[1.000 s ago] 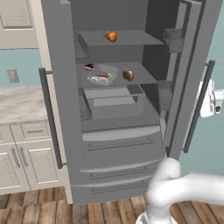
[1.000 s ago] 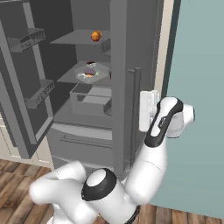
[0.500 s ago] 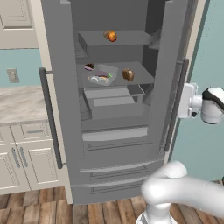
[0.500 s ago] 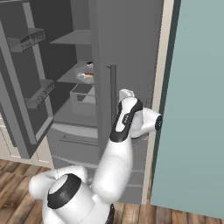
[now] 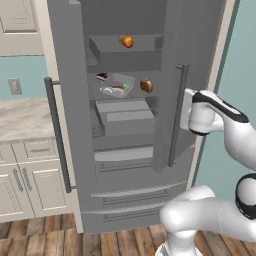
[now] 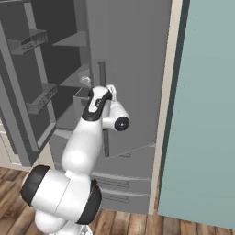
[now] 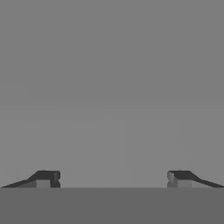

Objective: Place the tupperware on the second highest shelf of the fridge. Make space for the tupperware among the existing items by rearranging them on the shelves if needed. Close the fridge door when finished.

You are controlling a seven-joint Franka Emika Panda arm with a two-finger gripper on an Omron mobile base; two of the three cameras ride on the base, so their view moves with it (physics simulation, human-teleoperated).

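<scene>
Against fridge (image 5: pixel 75 125) rt door, hand (image 7: pixel 113 179) flat-on, fingers spread wide, arm bent at elbow

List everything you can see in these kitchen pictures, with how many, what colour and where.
Tall matte grey fridge: one, both doors partly open.
Pale grey-white tupperware tray: one, on the second highest shelf.
Small round orange food: one, top shelf.
Small dark food with reddish top: one, behind the tray's left.
Small brown food: one, right of the tray.
Beige cabinets: lower left, under a marbled counter.
White arm's gripper: one, open, against the right door.
</scene>
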